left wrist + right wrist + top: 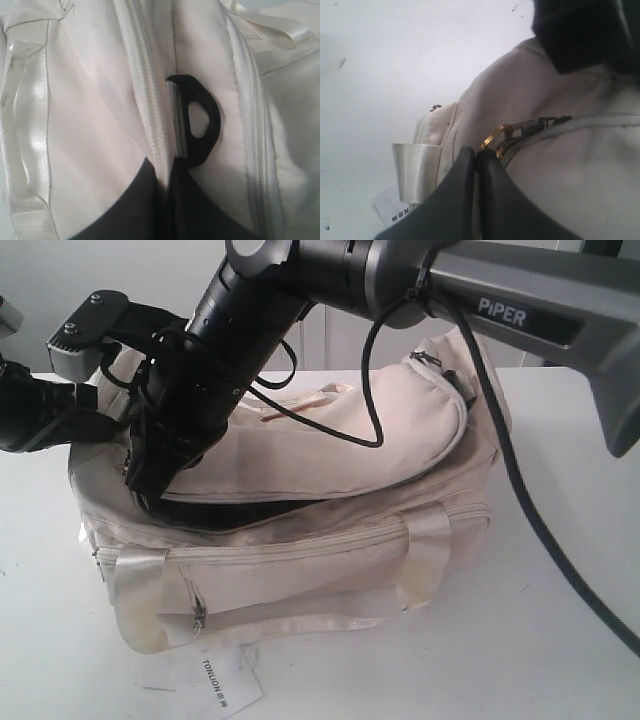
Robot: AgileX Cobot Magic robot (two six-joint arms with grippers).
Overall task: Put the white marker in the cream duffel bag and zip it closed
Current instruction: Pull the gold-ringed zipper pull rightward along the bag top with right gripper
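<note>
Likely the zipping step: the white marker is not visible, presumably already inside the cream duffel bag [330,560], whose top flap [350,440] gapes along the front. The right gripper [476,159] has its jaws pressed together at the gold-ring zip pull [496,139], seemingly pinching it. The left gripper [164,192] is clamped on the bag's end seam beside the black strap ring [200,125]. Next: drag the pull along the curved track while the left braces.
</note>
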